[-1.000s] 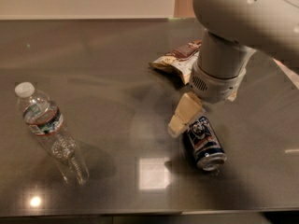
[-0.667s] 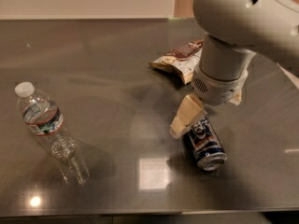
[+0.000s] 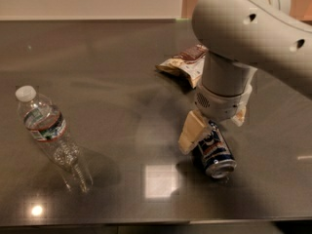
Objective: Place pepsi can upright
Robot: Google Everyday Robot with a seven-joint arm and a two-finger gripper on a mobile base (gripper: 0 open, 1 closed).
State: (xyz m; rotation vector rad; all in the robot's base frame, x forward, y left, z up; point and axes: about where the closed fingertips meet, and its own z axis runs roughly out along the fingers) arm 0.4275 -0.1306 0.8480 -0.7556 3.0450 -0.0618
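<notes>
The pepsi can (image 3: 214, 152) is dark blue with a silver end. It lies on its side on the dark table (image 3: 112, 91), right of centre, with its end pointing toward the front edge. My gripper (image 3: 214, 126) hangs from the big white arm directly over the can's far end. It is open, with one cream finger (image 3: 190, 133) on the can's left side and the other finger (image 3: 239, 116) showing at the right. The far part of the can is hidden under the wrist.
A clear plastic water bottle (image 3: 48, 133) with a white cap stands at the left front. A brown-and-white crinkled snack bag (image 3: 187, 65) lies behind the arm. The table's front edge runs along the bottom of the view.
My gripper has come down lower over the can, so its fingers now straddle it. The can, bottle and bag have not moved.
</notes>
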